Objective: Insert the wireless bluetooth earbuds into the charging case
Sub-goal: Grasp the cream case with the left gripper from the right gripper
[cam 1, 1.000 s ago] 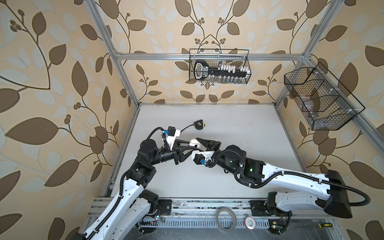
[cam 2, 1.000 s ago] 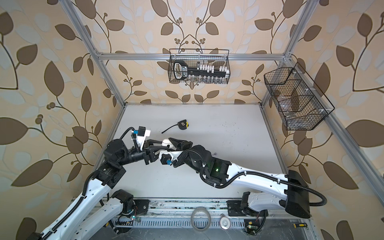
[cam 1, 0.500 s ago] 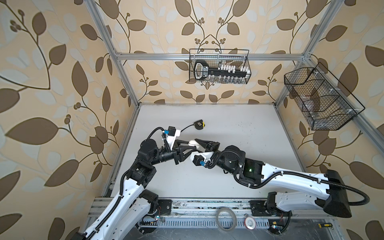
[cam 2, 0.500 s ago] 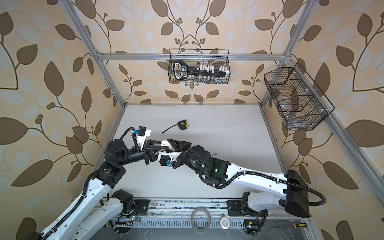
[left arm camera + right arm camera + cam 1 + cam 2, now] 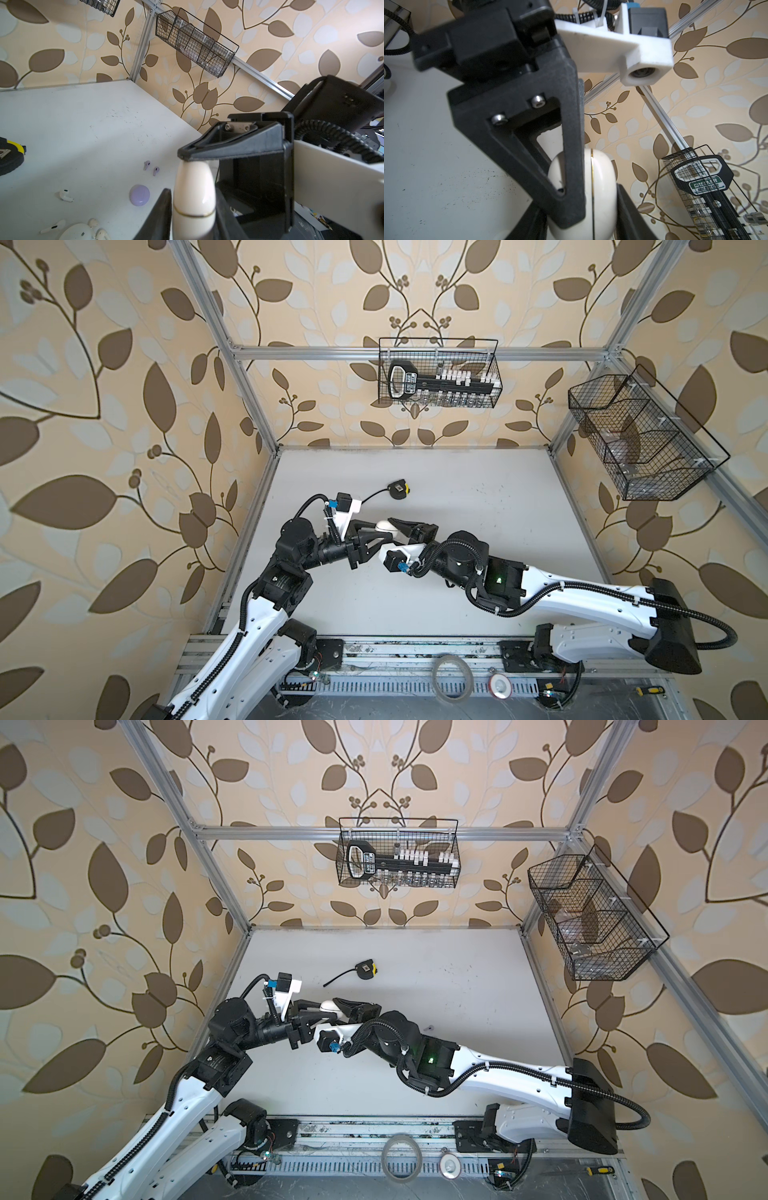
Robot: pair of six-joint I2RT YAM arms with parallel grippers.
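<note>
A cream charging case [image 5: 382, 526] with a thin gold seam hangs above the table, held from both sides. My left gripper [image 5: 380, 531] is shut on it, its fingers flanking the case [image 5: 194, 187] in the left wrist view. My right gripper [image 5: 395, 526] is shut on the same case [image 5: 604, 187], and a left finger [image 5: 560, 166] crosses the case's face. On the table below lie two lavender earbuds [image 5: 146, 165], a white earbud [image 5: 66, 195] and cream earbuds [image 5: 93, 222]. The arms hide them in both top views.
A lavender case [image 5: 139, 195] and a white case [image 5: 76, 231] lie shut among the buds. A black and yellow tape measure [image 5: 398, 490] sits farther back. Wire baskets hang on the back wall [image 5: 438, 379] and the right wall [image 5: 636, 435].
The left gripper's jaws have closed in onto the cream case. Both grippers and the case have stayed almost where they were.
</note>
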